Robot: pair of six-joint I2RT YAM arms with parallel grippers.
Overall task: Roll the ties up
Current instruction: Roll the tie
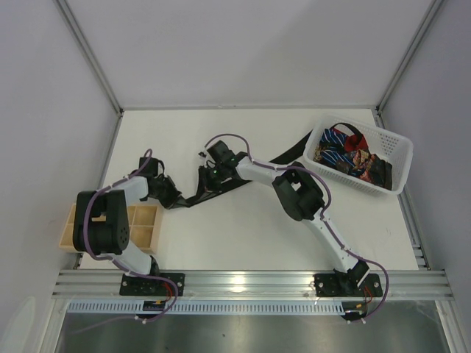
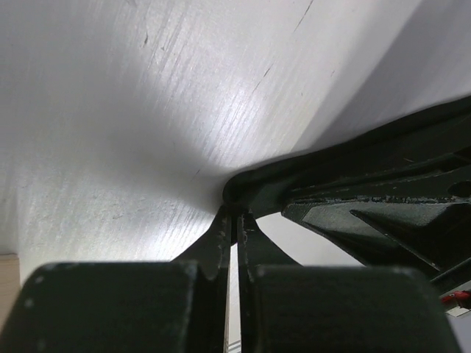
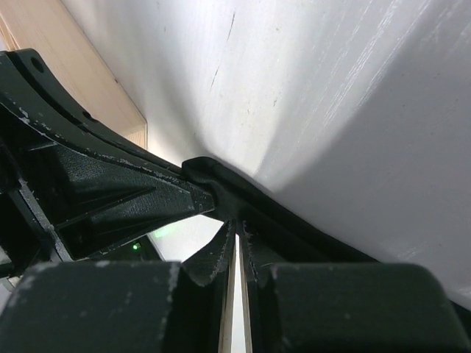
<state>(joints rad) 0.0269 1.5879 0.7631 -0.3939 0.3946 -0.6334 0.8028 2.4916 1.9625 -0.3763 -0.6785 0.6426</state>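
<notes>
A plain black tie point(image 1: 243, 173) lies stretched diagonally on the white table, from its left end near my left gripper up towards the basket. My left gripper point(image 1: 174, 195) is shut on the tie's left end; in the left wrist view its jaws point(image 2: 237, 213) pinch the tie's folded edge point(image 2: 316, 165). My right gripper point(image 1: 208, 176) is shut on the same tie a little further along; in the right wrist view point(image 3: 237, 224) its jaws nip the black fabric point(image 3: 294, 224). The two grippers are close together. Several other ties point(image 1: 346, 154), striped, red and patterned, lie piled in the basket.
A white lattice basket point(image 1: 403, 147) stands at the back right. A wooden compartment tray point(image 1: 143, 224) sits at the left edge by the left arm, and also shows in the right wrist view point(image 3: 73, 59). Purple cables run along both arms.
</notes>
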